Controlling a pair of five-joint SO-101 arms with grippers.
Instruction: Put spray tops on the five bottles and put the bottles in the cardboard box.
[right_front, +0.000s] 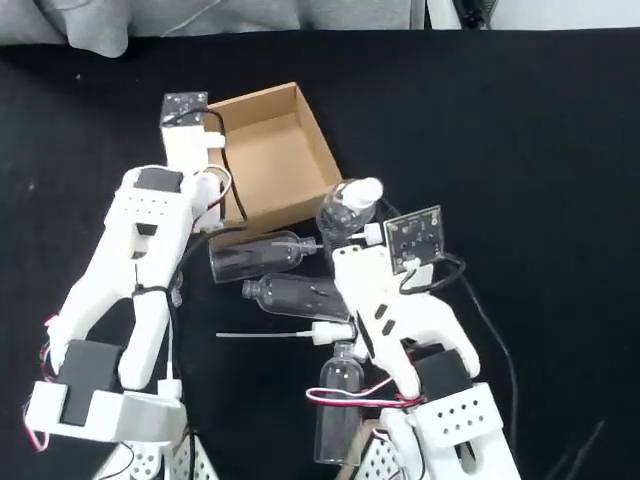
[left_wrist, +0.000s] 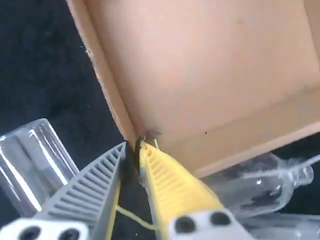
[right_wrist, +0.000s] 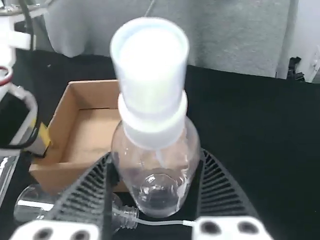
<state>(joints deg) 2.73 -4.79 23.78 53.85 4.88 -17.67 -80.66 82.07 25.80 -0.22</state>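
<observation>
The left gripper (left_wrist: 132, 147) has its ribbed fingers, one grey (left_wrist: 95, 180) and one yellow (left_wrist: 167, 182), pressed together on the near left corner of the cardboard box (right_front: 316, 128), with the thin brown wall caught between the tips. The box is a shallow open tray of plain corrugated board with a smooth, bare floor. It sits toward the far side of the matte black table (right_front: 520, 150).

Just off the box's near right corner, the right gripper (right_wrist: 156, 156) is clamped around a clear plastic bottle (right_wrist: 155, 180). Its black ribbed fingers (right_wrist: 82, 195) grip the rounded shoulder on either side. That bottle wears a white top (right_wrist: 149, 50), a smooth cylindrical cap over a wider collar, which points upward.

Two more clear bottles lie on their sides between the arms. One (right_front: 255, 255) is right against the box's near wall, and the other (right_front: 295, 295) is just nearer, with its open neck to the left. A loose spray top (right_front: 330, 332) lies nearer still, its thin stiff tube (right_front: 265, 335) stretching left. Another uncapped bottle (right_front: 338, 400) lies close to the right arm's base, with a red and white cable draped across it.
</observation>
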